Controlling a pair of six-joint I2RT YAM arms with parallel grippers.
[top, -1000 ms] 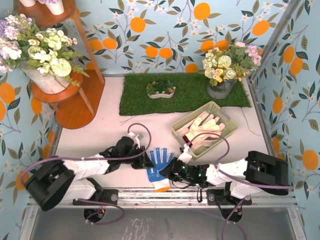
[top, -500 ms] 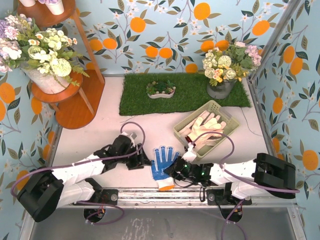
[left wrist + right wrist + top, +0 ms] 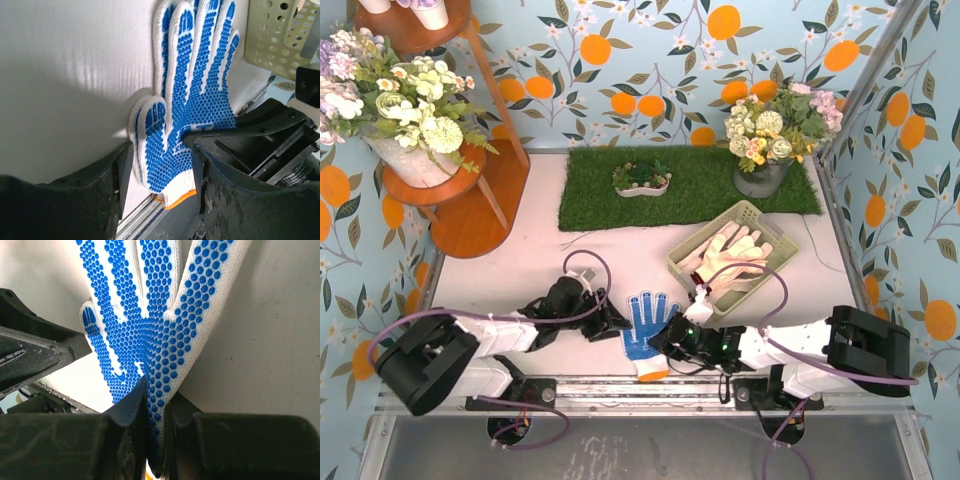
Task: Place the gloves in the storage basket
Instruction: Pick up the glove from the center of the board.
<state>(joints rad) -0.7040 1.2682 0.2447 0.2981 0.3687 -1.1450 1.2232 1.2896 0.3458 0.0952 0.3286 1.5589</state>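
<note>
The blue-and-white glove (image 3: 645,328) with an orange cuff lies flat near the table's front edge, fingers pointing away. My right gripper (image 3: 663,350) is shut on its right edge; in the right wrist view the glove (image 3: 150,330) is pinched between the closed jaws (image 3: 156,440). My left gripper (image 3: 613,326) is open at the glove's left side, jaws straddling the thumb and cuff of the glove (image 3: 192,100), gripper (image 3: 160,175). The pale green storage basket (image 3: 685,268) stands behind to the right and holds peach-tan gloves (image 3: 732,255).
A green grass mat (image 3: 690,185) lies at the back with a small white dish of plants (image 3: 642,180) and a flower pot (image 3: 772,140). A wooden stand with flowers (image 3: 415,120) is at the left. A metal rail (image 3: 650,385) runs along the front edge.
The left gripper, which drew back half a second ago, has moved right again to the glove's left side. The right gripper still pinches the glove, which shifted slightly right over the second.
</note>
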